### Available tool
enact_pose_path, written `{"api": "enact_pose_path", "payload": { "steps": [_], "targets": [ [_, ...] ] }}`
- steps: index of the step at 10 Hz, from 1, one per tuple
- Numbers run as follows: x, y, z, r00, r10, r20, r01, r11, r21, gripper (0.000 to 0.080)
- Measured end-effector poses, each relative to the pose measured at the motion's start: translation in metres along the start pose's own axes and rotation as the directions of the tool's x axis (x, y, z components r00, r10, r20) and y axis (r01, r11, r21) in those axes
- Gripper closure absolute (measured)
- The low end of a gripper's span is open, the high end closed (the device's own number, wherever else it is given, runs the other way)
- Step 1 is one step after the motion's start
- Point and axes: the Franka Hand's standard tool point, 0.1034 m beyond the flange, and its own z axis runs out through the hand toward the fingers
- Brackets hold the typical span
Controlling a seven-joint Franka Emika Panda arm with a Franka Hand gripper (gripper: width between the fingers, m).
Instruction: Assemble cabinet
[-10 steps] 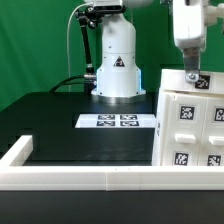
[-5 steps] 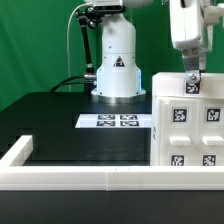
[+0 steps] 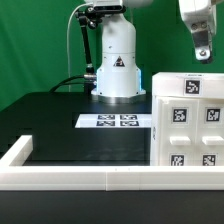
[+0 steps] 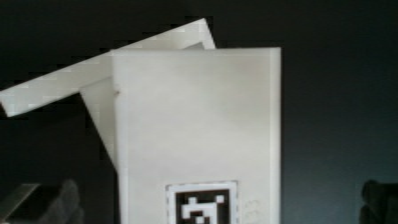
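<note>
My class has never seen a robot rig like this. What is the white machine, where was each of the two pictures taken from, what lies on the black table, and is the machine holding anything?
The white machine is a robot arm; its base stands at the back of the black table. The exterior view comes from a camera off the arm, looking across the table. The wrist view comes from a camera on the arm's wrist, looking down past its hand. On the table stands the cabinet, a white boxy body with square black-and-white tags. Beside it lies the flat marker board. The hand hangs just above the cabinet and holds nothing. In the wrist view the cabinet fills the middle of the picture, with the hand's dark fingertips on either side.
</note>
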Motion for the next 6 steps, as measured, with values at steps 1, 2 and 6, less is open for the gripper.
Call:
{"api": "enact_pose_path", "payload": {
  "steps": [1,2,6],
  "targets": [
    [0.0004,0.0005,0.0011,0.999,-0.04,-0.001,0.04,0.999,-0.002,0.0003],
    [-0.0004,0.003,0.0022,0.993,-0.114,-0.01,0.114,0.993,-0.018,0.0003],
    [-0.0008,0.0005,0.003,0.813,-0.583,0.006,0.582,0.812,-0.046,0.0003]
  ]
}}
